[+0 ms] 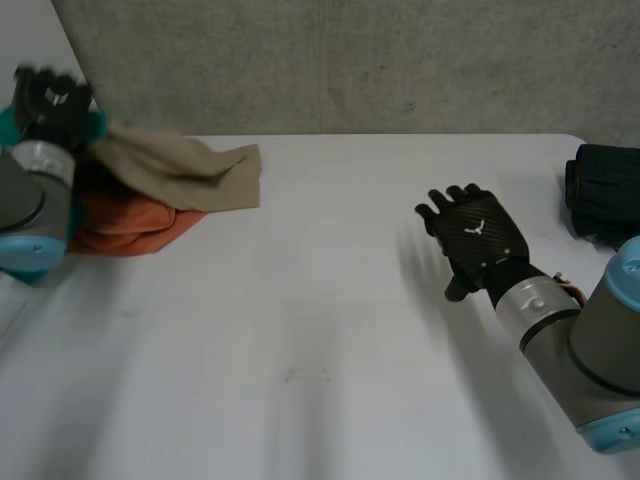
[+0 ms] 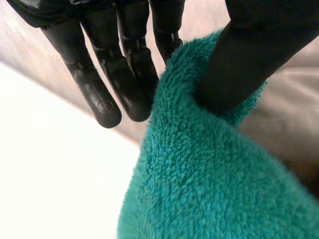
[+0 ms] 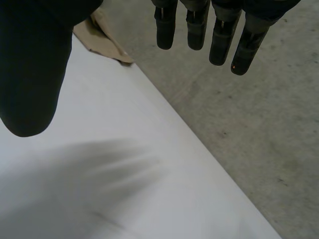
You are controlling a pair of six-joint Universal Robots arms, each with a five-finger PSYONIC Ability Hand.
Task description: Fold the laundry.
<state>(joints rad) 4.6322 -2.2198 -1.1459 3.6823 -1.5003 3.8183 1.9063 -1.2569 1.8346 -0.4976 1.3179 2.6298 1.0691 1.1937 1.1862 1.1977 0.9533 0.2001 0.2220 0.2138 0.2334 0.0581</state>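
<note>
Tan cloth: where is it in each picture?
Head view: the tan cloth lies at the table's far left, partly over an orange cloth, beside the left hand.
Left wrist view: the tan cloth is behind the left hand and the green towel that it pinches.
Right wrist view: a corner lies past the right hand.
Shared landmark: the white table.

No text, number or brand name is legible. Sole marking: small white emblem [image 1: 474, 228] on the back of the right hand [image 1: 492, 252]. Similar white mark [image 1: 55, 97], blurred, on the left hand [image 1: 38, 112].
</note>
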